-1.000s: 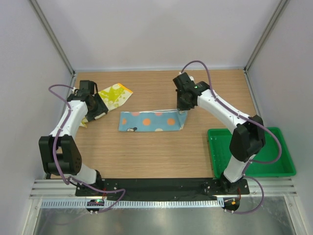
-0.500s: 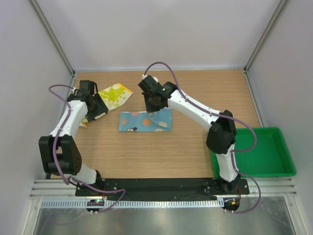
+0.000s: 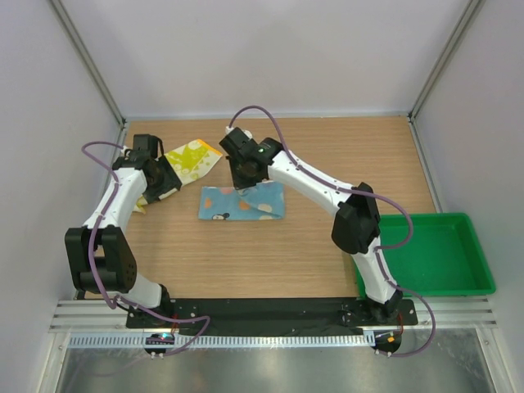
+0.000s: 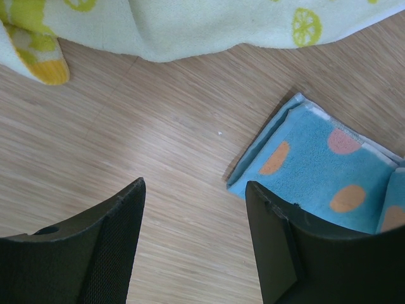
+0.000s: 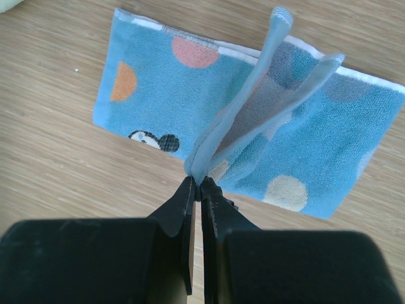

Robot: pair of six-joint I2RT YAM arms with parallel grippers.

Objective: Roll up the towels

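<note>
Light blue terry towel with orange and pink dots (image 3: 237,205) lies at centre of the overhead view on the wooden table (image 3: 270,254). It is partly folded over itself, not rolled. Right gripper (image 5: 197,185) is over the towel's upper middle, jaws pinched shut on a raised doubled edge of it; rest of the cloth is flat on the wood. Pale yellow towel with lime-green and orange patches (image 3: 195,160) lies upper left, loose and unrolled. Left gripper (image 4: 195,190) is just beside it at left, jaws apart, nothing between them, bare wood below. Green plastic tray (image 3: 483,274) is lower right, well apart from both towels.
</note>
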